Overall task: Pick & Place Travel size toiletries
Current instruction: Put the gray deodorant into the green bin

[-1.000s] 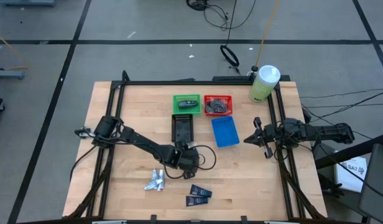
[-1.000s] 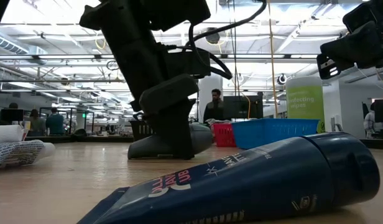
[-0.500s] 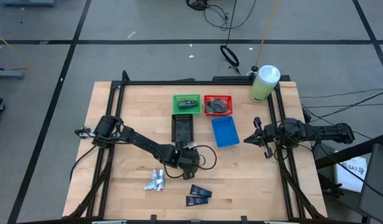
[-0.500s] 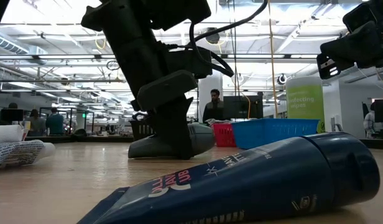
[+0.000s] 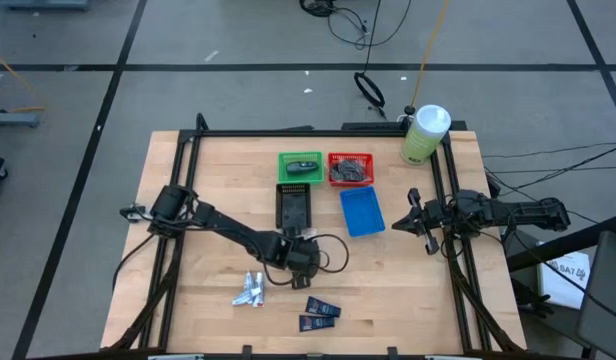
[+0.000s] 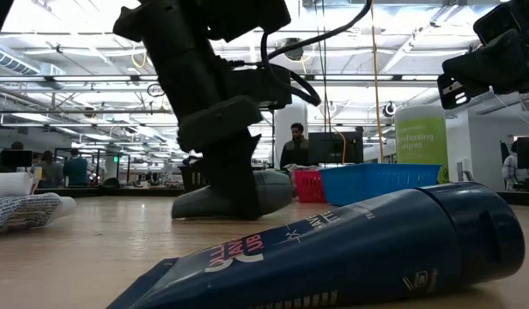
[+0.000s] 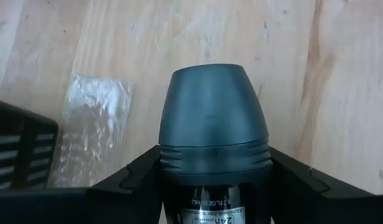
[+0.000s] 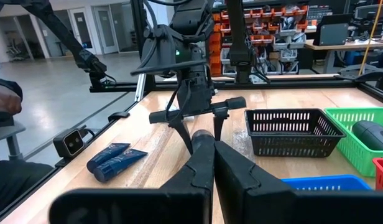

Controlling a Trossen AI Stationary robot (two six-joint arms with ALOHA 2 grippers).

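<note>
In the middle of the high view, slightly below centre, the left gripper (image 5: pixel 300 258) is low over the wooden surface (image 5: pixel 208 200). Its fingers (image 7: pixel 132 180) stand on both sides of a dark oval toiletry (image 7: pixel 213 134), a small roll-on container with a rounded cap, and in the left wrist view they press against its sides, so I judge it is held. In the low view the container lies on its side, still on or just above the surface, so the lift seems only to begin.

The right gripper (image 8: pixel 210 155) waits right of centre in the high view, beside the frame rail, with its fingers closed together and nothing between them.

Some sorting looks already done. In the upper middle of the high view the green bin (image 5: pixel 300 167) has one dark piece inside, and the red bin (image 5: pixel 350 169) has several grey ones. The blue bin (image 5: pixel 362 212) and the black bin (image 5: pixel 294 205) seem to hold nothing, as far as I can see.

Still left on the surface, in the lower middle of the frame: two navy tubes (image 5: pixel 321 314) lying next to each other, and the silver-white tubes (image 5: pixel 251 290) a little to the left. A clear plastic wrapper (image 7: pixel 89 134) lies just beside the held container. So I think a good part of the task remains.
</note>
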